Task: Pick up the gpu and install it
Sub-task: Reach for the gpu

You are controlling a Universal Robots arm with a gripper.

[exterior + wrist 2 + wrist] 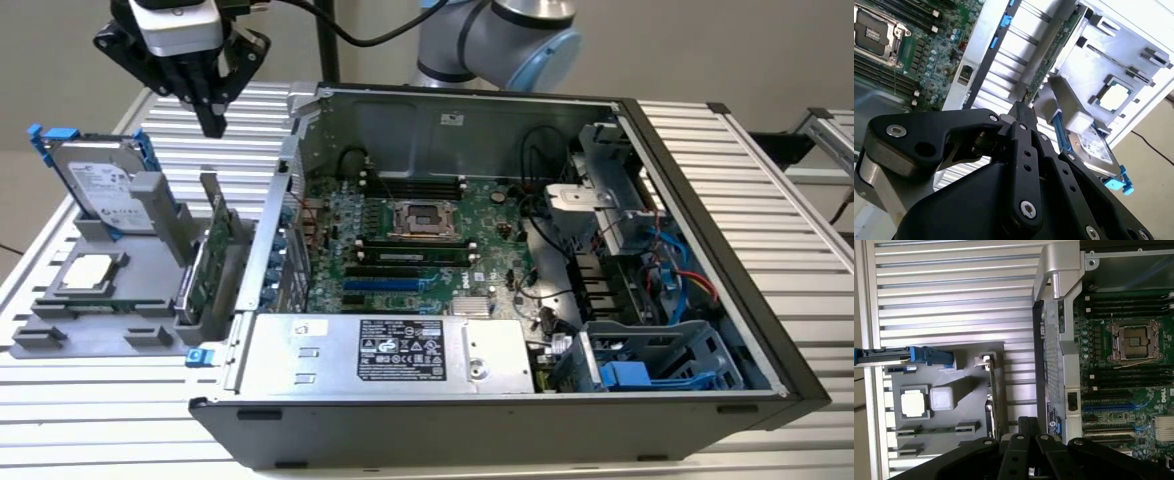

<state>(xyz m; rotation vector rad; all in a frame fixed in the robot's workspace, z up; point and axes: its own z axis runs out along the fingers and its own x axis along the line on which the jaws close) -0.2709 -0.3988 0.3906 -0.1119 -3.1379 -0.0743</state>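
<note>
The pick-up has not begun, by my reading. The gripper (214,118) hangs above the gpu (214,250) with its fingers drawn together and nothing in them. The card stands on edge in the grey holder (94,322), just beside the rear wall of the open computer case (467,410), apart from the gripper.

Taking it calls for the jaws to part enough to straddle the thin top edge, and for a straight descent – the case wall leaves little room on that side. The expansion slots (387,285) on the motherboard lie bare.

Holder and case rest on a ribbed aluminium table (747,170), with a plain pale wall (54,90) behind – a hard drive (107,185) and a processor chip (83,272) share the holder
</note>
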